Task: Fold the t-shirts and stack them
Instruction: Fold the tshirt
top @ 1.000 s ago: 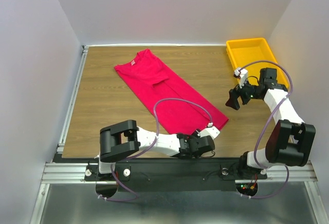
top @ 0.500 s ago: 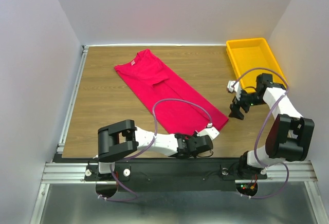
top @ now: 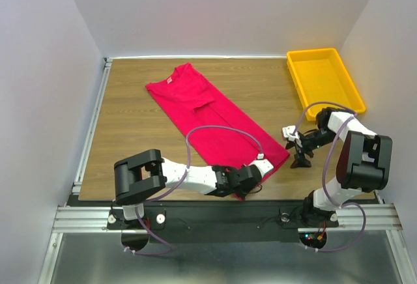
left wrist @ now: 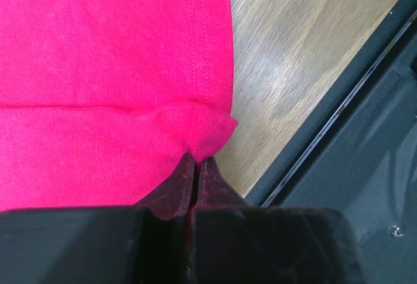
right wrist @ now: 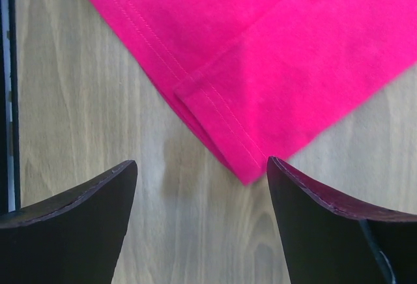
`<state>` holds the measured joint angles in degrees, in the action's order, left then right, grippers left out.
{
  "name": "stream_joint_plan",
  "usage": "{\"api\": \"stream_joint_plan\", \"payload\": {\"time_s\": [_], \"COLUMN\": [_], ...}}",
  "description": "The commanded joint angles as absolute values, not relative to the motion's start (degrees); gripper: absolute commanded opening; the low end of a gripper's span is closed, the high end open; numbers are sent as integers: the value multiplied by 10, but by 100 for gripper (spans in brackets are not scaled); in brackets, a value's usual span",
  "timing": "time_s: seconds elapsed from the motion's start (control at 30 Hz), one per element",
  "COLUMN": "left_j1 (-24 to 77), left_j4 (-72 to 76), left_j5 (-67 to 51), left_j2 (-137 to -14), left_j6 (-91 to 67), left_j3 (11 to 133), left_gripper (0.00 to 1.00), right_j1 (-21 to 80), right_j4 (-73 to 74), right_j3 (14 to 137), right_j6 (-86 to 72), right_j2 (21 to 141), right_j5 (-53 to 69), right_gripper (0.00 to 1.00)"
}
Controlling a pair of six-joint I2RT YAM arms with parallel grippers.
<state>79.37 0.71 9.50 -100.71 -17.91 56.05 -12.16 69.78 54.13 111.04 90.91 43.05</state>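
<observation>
left gripper [left wrist: 195, 167] clamped on the near hem corner of the red t-shirt [top: 208, 114], fabric puckered there. right gripper [right wrist: 202, 170] spread wide, the other hem corner between its fingers.

The left arm [top: 189, 178] and the right arm [top: 348, 126] were built of white links joined by blocky black motor housings [top: 138, 176]; a thin purple cable [top: 221, 129] ran along each; the right gripper [right wrist: 202, 167] had broad, dark, wedge-shaped fingers [right wrist: 71, 225] with scuffed edges; the left gripper [left wrist: 195, 167] looked dark and dust-flecked; small red and green lights [top: 313, 237] glowed at the right base.
</observation>
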Motion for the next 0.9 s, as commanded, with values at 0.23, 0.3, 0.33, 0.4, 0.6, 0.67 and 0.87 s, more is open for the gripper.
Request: {"api": "stream_joint_plan", "payload": {"time_s": [0.23, 0.3, 0.33, 0.4, 0.6, 0.67, 0.87], "left_j1": [780, 780, 779, 778, 773, 769, 766], "left_j4": [42, 43, 44, 46, 50, 55, 63], "left_j5": [41, 38, 36, 33, 26, 25, 20], "left_j2": [-974, -974, -974, -973, -968, -963, -962], "left_j6": [-182, -182, -183, -183, -183, -185, -186], "left_j3": [549, 549, 549, 548, 536, 527, 513], "left_gripper": [0, 0, 0, 0, 0, 0, 0], "right_j1": [-62, -57, -57, -57, -55, -56, -55], "right_j4": [628, 607, 599, 581, 523, 508, 472], "right_j3": [483, 477, 476, 473, 453, 445, 404], "right_j6": [1281, 1272, 1269, 1267, 1273, 1274, 1283], "right_j2": [868, 869, 873, 878, 886, 893, 887], "right_j5": [411, 402, 399, 384, 347, 340, 330], "right_gripper": [84, 82, 82, 80, 72, 65, 43]}}
